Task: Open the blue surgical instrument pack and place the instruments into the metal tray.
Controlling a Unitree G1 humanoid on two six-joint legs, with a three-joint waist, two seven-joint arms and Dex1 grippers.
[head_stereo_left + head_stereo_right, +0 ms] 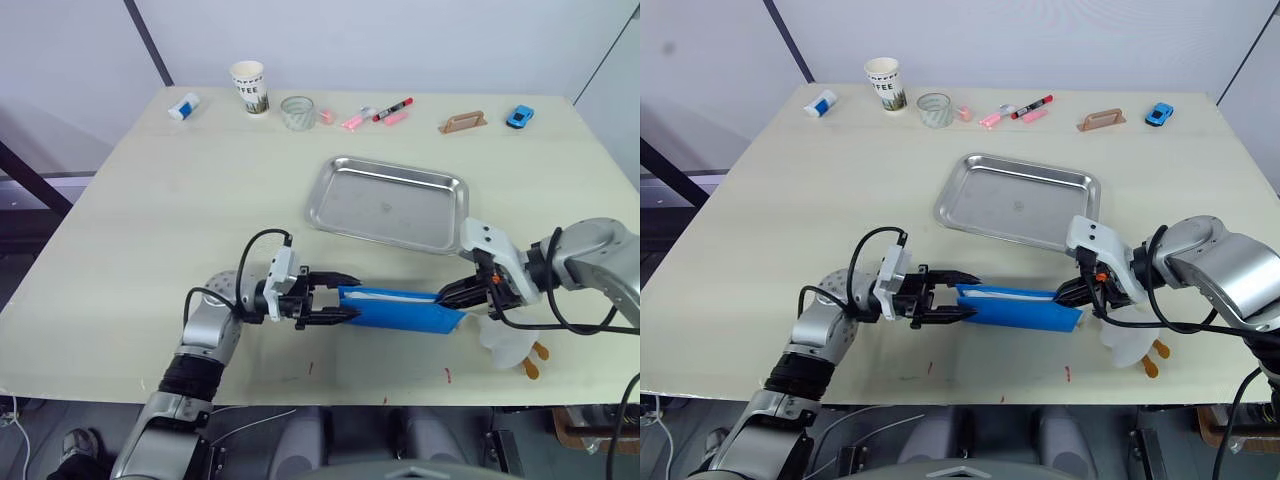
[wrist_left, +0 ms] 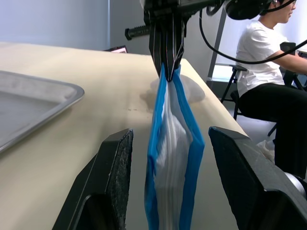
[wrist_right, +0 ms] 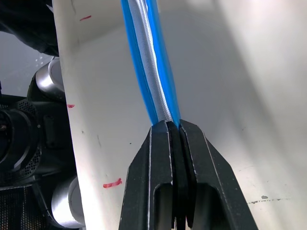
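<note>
I have the blue surgical instrument pack (image 1: 400, 308) standing on edge near the front edge of the desk (image 1: 150, 250), between my two arms and just in front of the metal tray (image 1: 388, 202), which is bare. The right gripper (image 3: 172, 125) is clamped tight on the pack's far end, pinching both blue covers and the white lining together; I judge it holds that end as an anchor so the pack stays upright and does not slide. The left gripper (image 1: 345, 295) sits at the near end with its fingers (image 2: 108, 167) spread wide, one on each side of the pack and not touching it. In the left wrist view the covers already bulge apart there and white padding shows between them, so I take this as the end to peel open. No instruments are visible yet, so emptying the pack into the tray is all still ahead.

Along the back edge stand a paper cup (image 1: 250, 86), a glass (image 1: 297, 112), some markers (image 1: 380, 113) and a small blue toy car (image 1: 519, 116), well clear of the work. A person (image 2: 268, 72) sits beyond the desk.
</note>
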